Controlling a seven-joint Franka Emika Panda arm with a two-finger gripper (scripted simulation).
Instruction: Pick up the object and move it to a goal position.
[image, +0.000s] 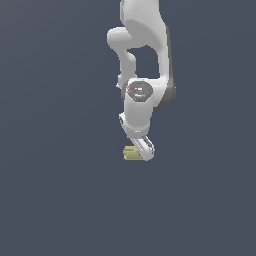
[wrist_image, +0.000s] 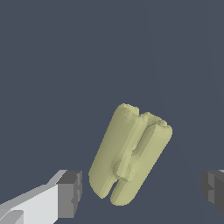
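Observation:
The object (image: 131, 153) is a small olive-yellow ridged lump lying on the dark grey floor, partly covered by the white gripper (image: 145, 150) that hangs just over it. In the wrist view the object (wrist_image: 130, 155) lies between the two dark finger pads (wrist_image: 70, 194), tilted, with a clear gap on each side. The gripper (wrist_image: 142, 192) is open and touches nothing.
The white arm (image: 142, 60) rises straight above the gripper toward the top of the exterior view. The dark grey floor (image: 60, 200) spreads all around.

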